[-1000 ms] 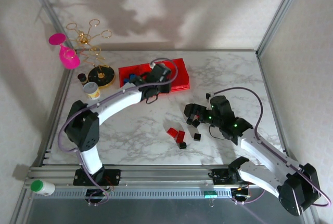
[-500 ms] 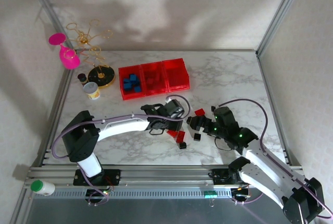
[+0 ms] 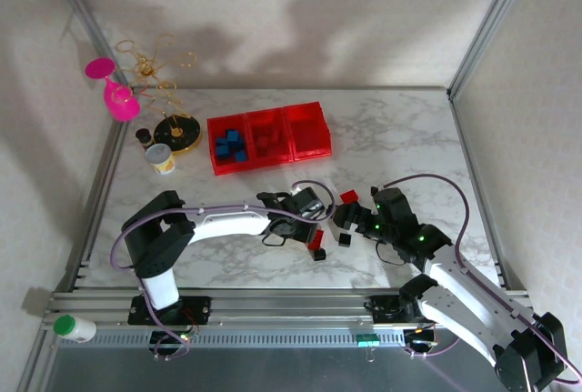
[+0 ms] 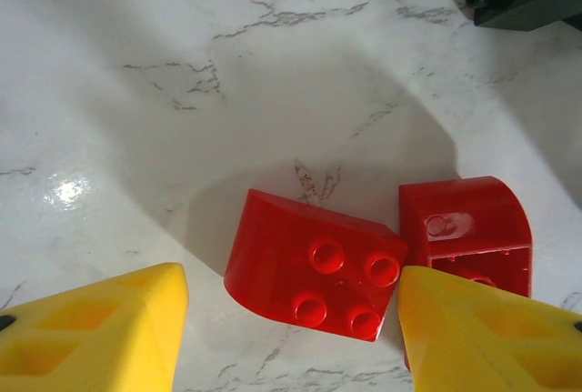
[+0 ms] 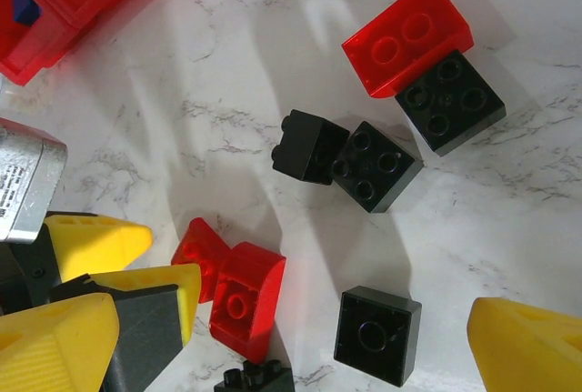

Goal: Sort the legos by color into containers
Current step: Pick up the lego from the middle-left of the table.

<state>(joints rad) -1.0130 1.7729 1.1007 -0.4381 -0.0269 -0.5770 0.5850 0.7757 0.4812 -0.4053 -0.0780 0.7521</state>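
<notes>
In the left wrist view a red lego [image 4: 314, 266] with four studs lies on the marble between the yellow fingers of my left gripper [image 4: 291, 342], which is open, its left finger well clear of the brick. A second red lego [image 4: 468, 226] touches it on the right. From above, the left gripper [image 3: 307, 221] hangs over these red legos [image 3: 316, 240] at mid-table. My right gripper [image 5: 291, 356] is open just to the right, a black lego [image 5: 377, 333] between its fingers. The red containers [image 3: 309, 133] stand behind, with blue legos [image 3: 230, 145] in the left one.
More black legos [image 5: 373, 165] and a translucent red lego [image 5: 407, 35] lie beyond the right gripper. A yellow-and-white cup [image 3: 162, 157], a gold stand [image 3: 173, 128] and a pink glass [image 3: 114, 92] stand at the back left. Metal rails edge the table.
My left arm has come away from the containers and down to the red legos at mid-table, its jaws wider. The right gripper shifted slightly right and stayed open.
</notes>
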